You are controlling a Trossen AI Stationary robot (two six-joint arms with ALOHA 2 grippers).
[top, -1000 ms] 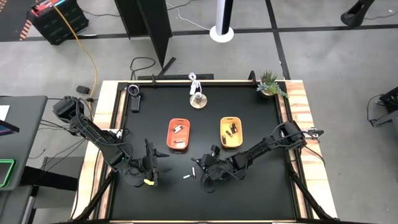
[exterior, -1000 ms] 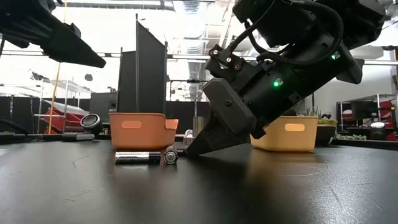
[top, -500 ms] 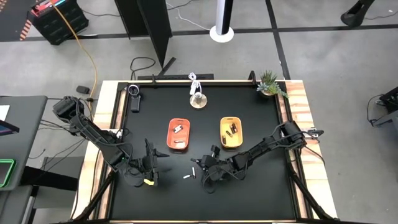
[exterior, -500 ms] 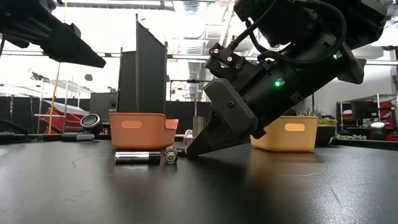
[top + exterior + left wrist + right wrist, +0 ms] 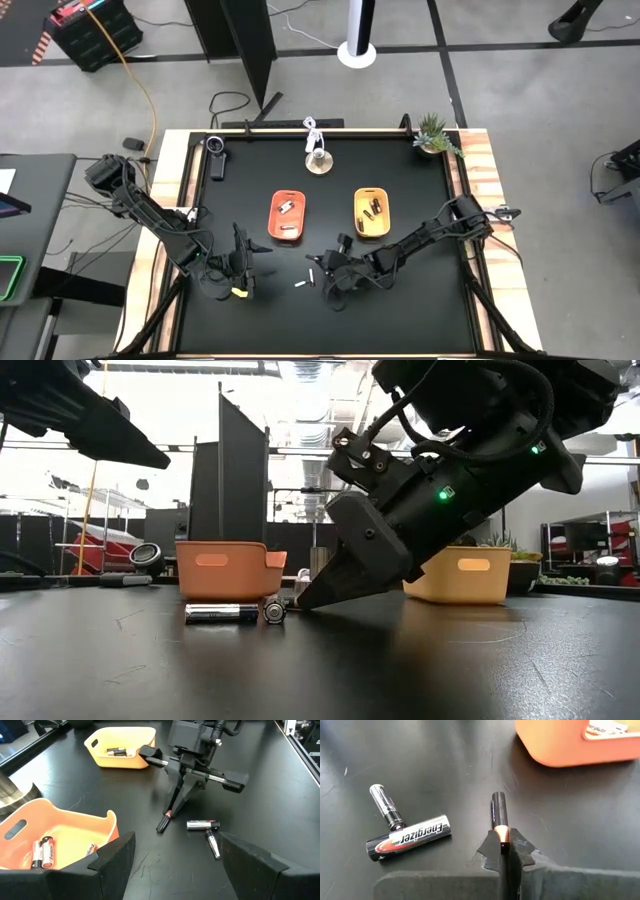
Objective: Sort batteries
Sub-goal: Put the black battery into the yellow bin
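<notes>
My right gripper (image 5: 503,845) is shut on a dark battery with a coppery band (image 5: 498,812), low over the table's near middle (image 5: 327,270). Two loose batteries lie flat beside it: a black-and-silver one (image 5: 410,838) and a slim silvery one (image 5: 385,805). The orange tray (image 5: 287,215) and the yellow tray (image 5: 373,212) each hold batteries. My left gripper (image 5: 180,865) waits open at the near left (image 5: 240,262), facing the batteries, with nothing between its fingers. My right gripper pinches the battery's coppery-band end (image 5: 501,833) between its two fingertips. The fingers slant down from the table's right and lie in line with the battery. The dark body sticks out ahead of them, its free end (image 5: 161,826) down at the table top.
A round stand (image 5: 318,160) and a small plant (image 5: 434,133) sit at the far edge, with a dark device (image 5: 215,152) at the far left. A small yellow piece (image 5: 238,292) is part of my left gripper. There is bare black table in front of both trays.
</notes>
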